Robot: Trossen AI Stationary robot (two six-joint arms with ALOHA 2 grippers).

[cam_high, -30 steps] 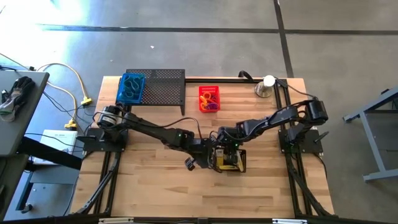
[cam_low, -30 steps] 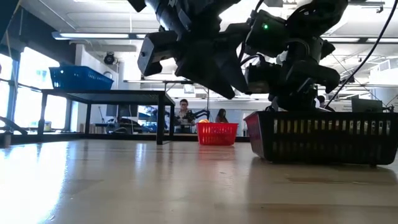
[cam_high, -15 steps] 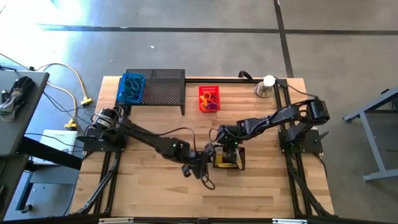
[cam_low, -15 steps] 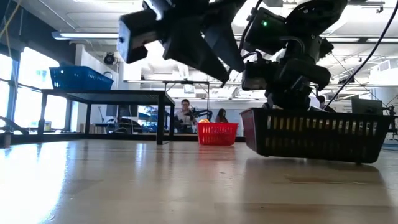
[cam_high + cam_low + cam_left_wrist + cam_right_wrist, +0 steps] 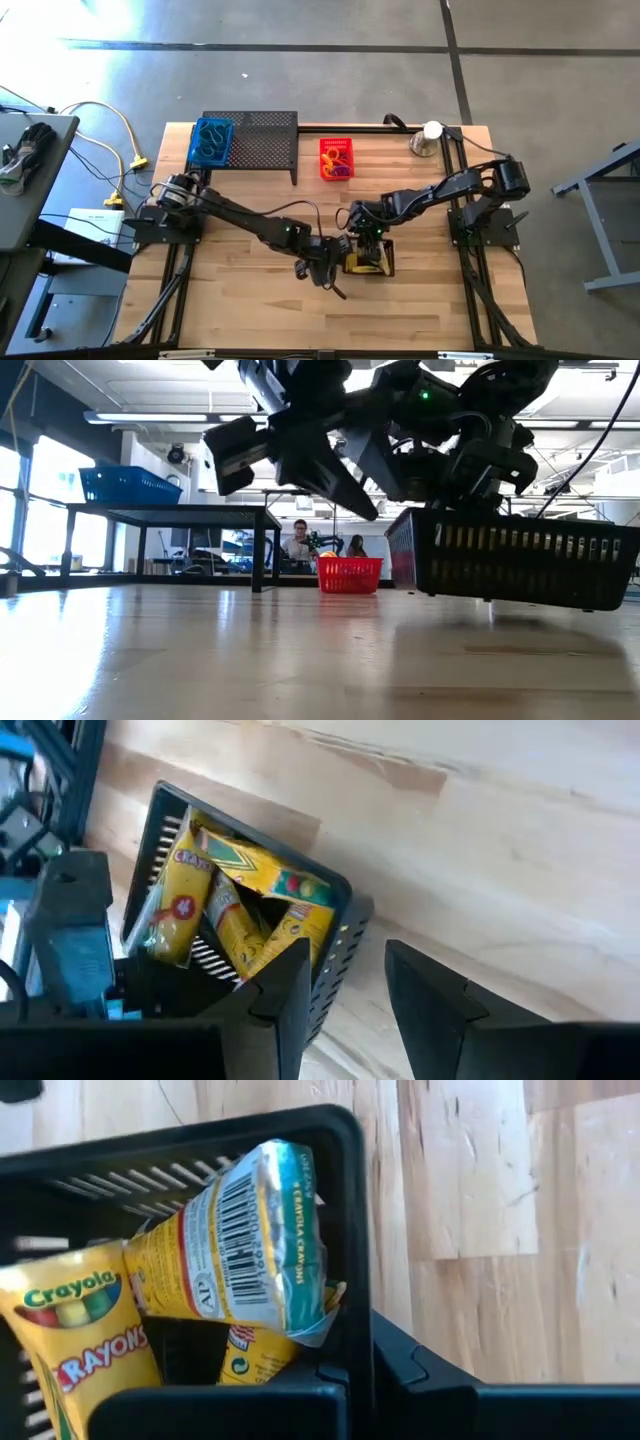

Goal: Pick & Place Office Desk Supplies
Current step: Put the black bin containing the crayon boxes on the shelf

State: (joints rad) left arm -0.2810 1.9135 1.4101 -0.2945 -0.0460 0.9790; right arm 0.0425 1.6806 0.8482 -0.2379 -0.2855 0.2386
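Observation:
A black slotted basket (image 5: 366,258) holds several yellow crayon boxes (image 5: 235,1250). It hangs clear of the table in the low view (image 5: 510,555). My right gripper (image 5: 365,238) is shut on its rim, above the basket. My left gripper (image 5: 348,960) is open and hovers beside the basket's near-left corner (image 5: 335,915); I cannot tell whether it touches. Colored elastic loops lie in a red basket (image 5: 336,158) that rests on the table near the far edge. Dark band loops lie in a blue basket (image 5: 211,142). My right gripper holds the black basket by its rim (image 5: 352,1230), near a corner. One finger (image 5: 230,1405) is inside the basket and one finger (image 5: 430,1375) outside, with the wall between them. It comes from above, pointing down. The basket hangs lifted clear and slightly tilted.
A black mesh shelf (image 5: 265,140) stands at the far left and carries the blue basket. A silver dome with a white ball (image 5: 428,137) sits at the far right corner. Bare wood lies along the near edge (image 5: 300,320). People sit in the room beyond the table (image 5: 296,540).
The black basket rested on the table, then tipped with one end raised, and now hangs clear in my right gripper, which has risen. My left gripper drew back from the basket toward the near edge and now hovers beside it.

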